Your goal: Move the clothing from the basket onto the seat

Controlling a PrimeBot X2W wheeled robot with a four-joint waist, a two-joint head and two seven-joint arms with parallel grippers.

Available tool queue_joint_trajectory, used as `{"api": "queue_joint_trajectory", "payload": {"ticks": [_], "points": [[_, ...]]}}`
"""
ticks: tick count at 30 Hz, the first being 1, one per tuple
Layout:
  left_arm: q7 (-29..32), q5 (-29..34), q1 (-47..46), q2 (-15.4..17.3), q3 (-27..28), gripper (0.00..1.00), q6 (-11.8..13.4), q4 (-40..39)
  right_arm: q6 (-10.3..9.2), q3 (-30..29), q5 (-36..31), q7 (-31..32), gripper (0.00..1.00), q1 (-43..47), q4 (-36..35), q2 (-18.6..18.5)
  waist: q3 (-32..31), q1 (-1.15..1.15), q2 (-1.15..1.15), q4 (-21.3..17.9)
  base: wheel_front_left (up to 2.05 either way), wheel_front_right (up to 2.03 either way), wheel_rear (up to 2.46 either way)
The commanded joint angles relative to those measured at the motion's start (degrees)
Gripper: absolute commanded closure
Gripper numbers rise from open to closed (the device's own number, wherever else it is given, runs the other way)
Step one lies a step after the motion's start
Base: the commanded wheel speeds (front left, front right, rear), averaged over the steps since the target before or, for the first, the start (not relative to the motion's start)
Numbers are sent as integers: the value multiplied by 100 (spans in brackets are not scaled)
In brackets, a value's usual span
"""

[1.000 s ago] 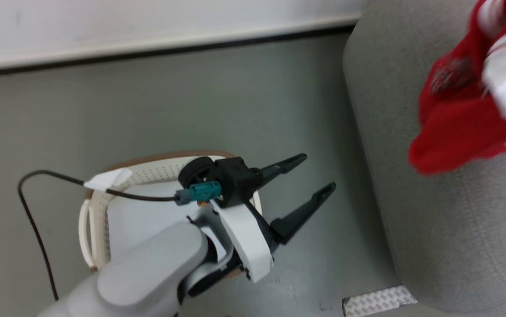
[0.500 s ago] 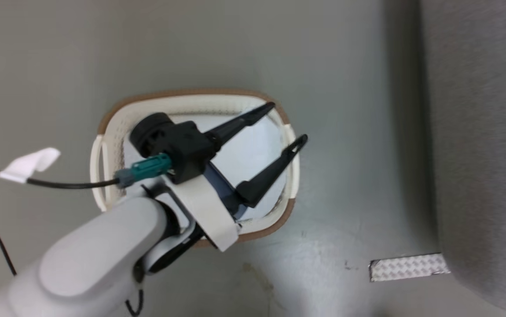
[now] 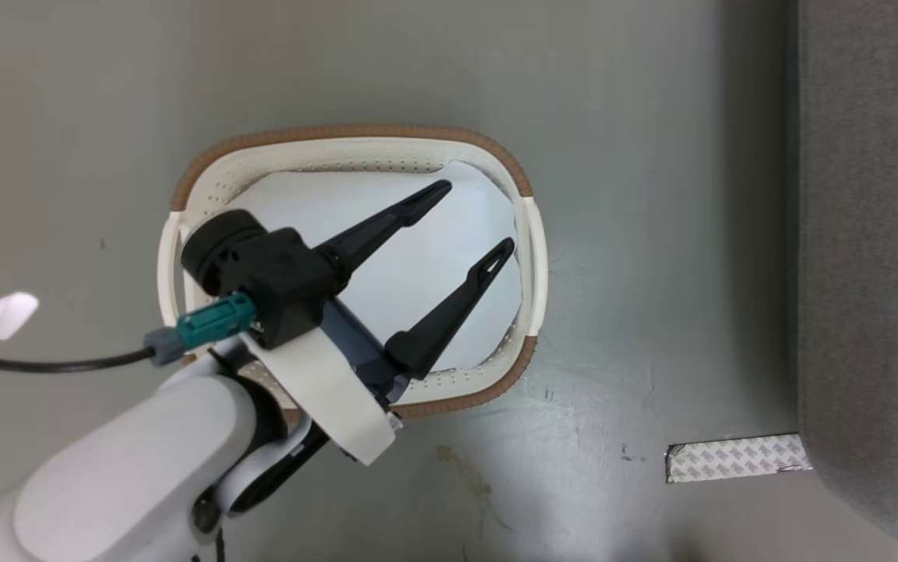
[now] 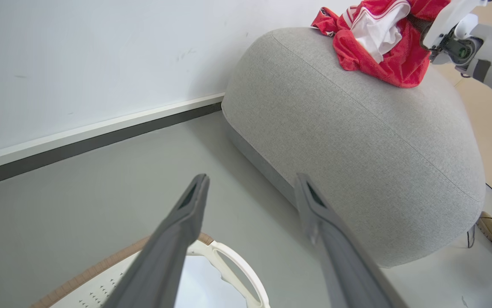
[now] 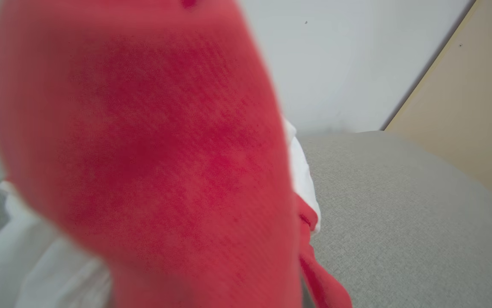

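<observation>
Fingers (image 3: 386,225) of my left gripper (image 3: 476,216) stand spread wide, holding nothing, above the basket (image 3: 355,134), a pale pad (image 3: 418,265) lying inside it, on the grey floor (image 3: 652,156). To the right, the clothing (image 4: 383,47) sits crumpled atop the far end of the seat (image 4: 357,141). Red fabric hides the fingers of my right gripper (image 4: 426,30), which meets the heap; whether they grip I cannot tell.

Head straight down over basket (image 3: 355,134); wrists face seat (image 4: 357,141)
</observation>
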Motion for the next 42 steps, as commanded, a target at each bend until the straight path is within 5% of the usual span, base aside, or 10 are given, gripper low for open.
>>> {"api": "queue_joint_trajectory", "payload": {"ticks": [1, 2, 7, 14, 25, 33, 42], "points": [[10, -65, 103, 71, 4, 0, 42, -48, -15, -12, -195, -126, 27, 44, 101, 128, -56, -1, -1, -59, 0, 0, 0], [21, -84, 130, 90, 9, 0, 72, -70, -15, -22, -306, -204, 0, 31, 147, 210, -86, -1, -1, -89, 0, 0, 0], [-102, -173, 261, 3, 9, 0, 119, -99, -15, 156, -793, -475, 0, 275, 268, 444, -398, -1, -1, -149, 0, 0, 0], [-441, -374, 524, -133, 66, 0, 87, 173, -15, 421, -609, -732, 0, 1251, -172, 566, -1072, -1, -1, -237, 0, 0, 0], [-1121, -836, 1335, -272, 397, 0, 197, 797, -15, 1009, -211, -757, 0, 3466, -2013, 893, -2327, -1, -1, -200, 0, 0, 0], [-1258, -755, 2180, -539, 1179, 0, 458, 1303, -15, 1514, -258, -894, 0, 4636, -3280, 1376, -3122, -1, -1, 131, 0, 0, 0], [-1260, -36, 3319, -1161, 2495, 0, 310, 1835, -15, 2179, -466, -1118, 0, 5535, -3714, 1964, -3737, -1, -1, 587, 0, 0, 0]]}}
